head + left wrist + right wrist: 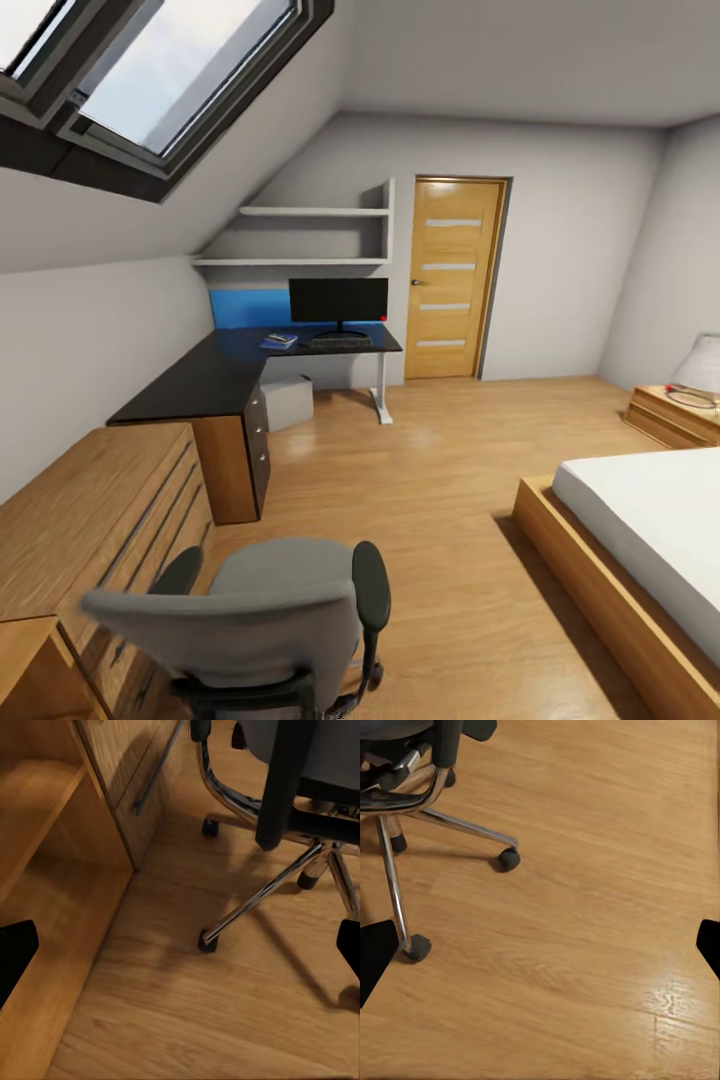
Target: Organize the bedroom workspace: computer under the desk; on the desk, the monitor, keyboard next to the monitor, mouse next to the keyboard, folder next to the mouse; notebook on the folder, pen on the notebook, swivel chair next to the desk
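The counter [200, 385] stood in the far left corner of the bedroom, under the sloped ceiling, and serves as the landmark. On its far end stood the monitor [338, 300], with the keyboard [340, 341] just in front of it and a stack of the folder [276, 345] and the notebook [283, 339] left of the keyboard. Under the counter sat the computer [288, 400]. A door [455, 278] stood right of the counter, shelves [300, 235] above it. A drawer chest [90, 520] adjoined its near end, and the swivel chair [260, 620] stood nearer still, beside that chest. A bed [640, 540] lay well apart to the right.
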You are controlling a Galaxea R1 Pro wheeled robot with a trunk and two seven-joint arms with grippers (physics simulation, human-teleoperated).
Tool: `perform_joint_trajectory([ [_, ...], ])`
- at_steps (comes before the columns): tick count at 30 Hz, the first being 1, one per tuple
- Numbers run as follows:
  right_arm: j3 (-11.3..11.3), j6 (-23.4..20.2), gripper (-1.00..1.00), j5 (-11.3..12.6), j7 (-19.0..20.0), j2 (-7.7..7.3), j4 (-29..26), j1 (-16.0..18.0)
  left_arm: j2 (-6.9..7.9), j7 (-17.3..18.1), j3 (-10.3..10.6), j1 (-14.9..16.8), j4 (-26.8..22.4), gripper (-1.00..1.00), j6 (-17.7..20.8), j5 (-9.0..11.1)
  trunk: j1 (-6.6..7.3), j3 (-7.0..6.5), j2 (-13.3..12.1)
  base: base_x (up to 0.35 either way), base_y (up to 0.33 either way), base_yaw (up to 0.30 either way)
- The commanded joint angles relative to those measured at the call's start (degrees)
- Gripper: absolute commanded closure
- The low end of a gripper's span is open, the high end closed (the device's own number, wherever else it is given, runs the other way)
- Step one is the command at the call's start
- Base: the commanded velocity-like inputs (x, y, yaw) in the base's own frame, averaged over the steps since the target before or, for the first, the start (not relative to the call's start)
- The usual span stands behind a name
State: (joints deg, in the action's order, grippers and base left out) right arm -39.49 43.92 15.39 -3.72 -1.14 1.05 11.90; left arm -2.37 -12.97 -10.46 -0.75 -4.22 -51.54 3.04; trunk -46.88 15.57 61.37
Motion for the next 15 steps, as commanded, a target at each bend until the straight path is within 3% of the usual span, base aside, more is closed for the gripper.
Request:
perform_joint_trajectory([
  [1, -0.5, 0.19, -1.0, 0.13, -0.37, 0.04, 0.11, 0.05, -0.03, 0.14, 0.0, -0.04, -0.12, -1.0, -0.05, 0.3, 0.01, 0.1, 0.05, -0.162, 0.271, -0.247],
  [6, -0.5, 0.2, -1.0, 0.16, -0.47, 0.08, 0.1, 0.05, -0.04, 0.14, 0.0, -0.04, -0.1, -1.0, -0.05, 0.3, 0.01, 0.32, 0.05, -0.117, 0.201, -0.236],
  [15, -0.5, 0.21, -1.0, 0.16, -0.49, 0.09, 0.1, 0.05, -0.08, 0.14, 0.0, -0.04, -0.09, -1.0, -0.05, 0.3, 0.01, 0.84, 0.05, -0.02, 0.036, -0.205],
])
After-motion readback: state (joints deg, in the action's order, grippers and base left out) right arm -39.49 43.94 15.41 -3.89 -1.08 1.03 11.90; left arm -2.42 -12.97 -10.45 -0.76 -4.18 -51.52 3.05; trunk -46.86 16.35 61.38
